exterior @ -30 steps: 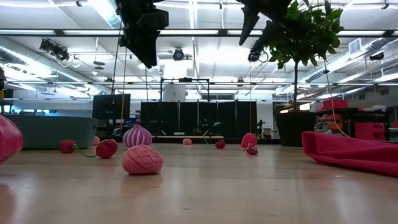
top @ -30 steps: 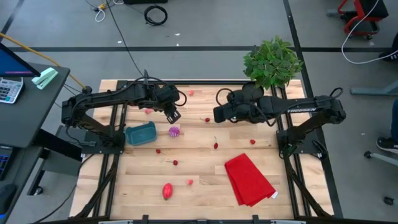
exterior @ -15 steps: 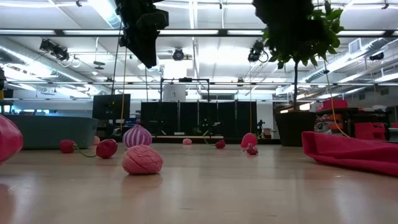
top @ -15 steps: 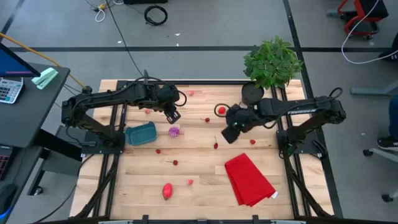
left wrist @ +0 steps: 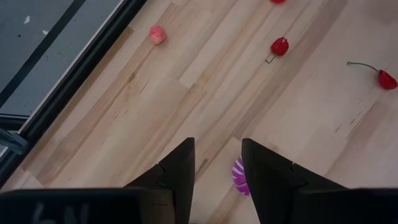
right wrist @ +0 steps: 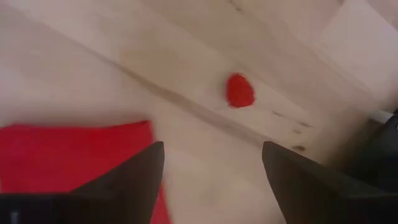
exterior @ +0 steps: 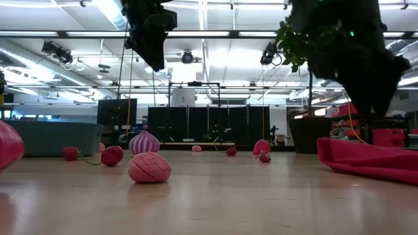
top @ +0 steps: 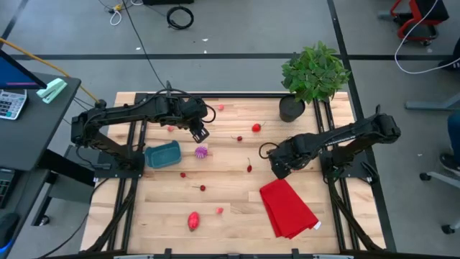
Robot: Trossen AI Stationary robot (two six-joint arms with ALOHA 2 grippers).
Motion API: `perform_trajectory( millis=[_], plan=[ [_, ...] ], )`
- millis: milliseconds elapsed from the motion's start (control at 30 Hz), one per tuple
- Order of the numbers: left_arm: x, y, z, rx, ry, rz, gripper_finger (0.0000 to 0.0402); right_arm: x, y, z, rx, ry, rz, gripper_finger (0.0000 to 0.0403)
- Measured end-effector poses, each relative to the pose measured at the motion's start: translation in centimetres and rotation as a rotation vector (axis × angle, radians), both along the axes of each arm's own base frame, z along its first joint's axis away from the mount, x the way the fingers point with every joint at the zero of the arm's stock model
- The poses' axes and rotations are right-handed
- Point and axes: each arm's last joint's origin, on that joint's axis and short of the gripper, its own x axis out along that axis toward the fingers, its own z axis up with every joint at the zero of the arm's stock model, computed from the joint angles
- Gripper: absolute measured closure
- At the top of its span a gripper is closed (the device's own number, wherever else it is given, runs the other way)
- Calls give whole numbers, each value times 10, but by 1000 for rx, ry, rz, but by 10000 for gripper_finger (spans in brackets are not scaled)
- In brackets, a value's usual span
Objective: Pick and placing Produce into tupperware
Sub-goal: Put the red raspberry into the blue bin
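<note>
Right end effector (right wrist: 211,180) gaping above small red produce (right wrist: 239,91), glossy, rounded

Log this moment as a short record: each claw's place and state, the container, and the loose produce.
left claw: raised above the purple-and-white piece, fingers parted, empty
right claw: open, above the red cloth's far edge, a small red piece ahead of it
teal container: nothing visible inside
produce: all still on the table; large red oval near the front edge
</note>
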Motion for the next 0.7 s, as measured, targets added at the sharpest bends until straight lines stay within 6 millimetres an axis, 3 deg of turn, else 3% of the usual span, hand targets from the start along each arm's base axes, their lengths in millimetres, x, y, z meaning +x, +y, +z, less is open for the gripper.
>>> perform_trajectory(
  millis=[367, 700],
  plan=[
    [1, 1, 1, 3, -15, 4, 260, -19, -5, -50, -8, -8, -30, 130],
    [1, 1, 1, 3, -15, 5, 263, -18, -9, -60, -151, -95, -36, 130]
  ],
)
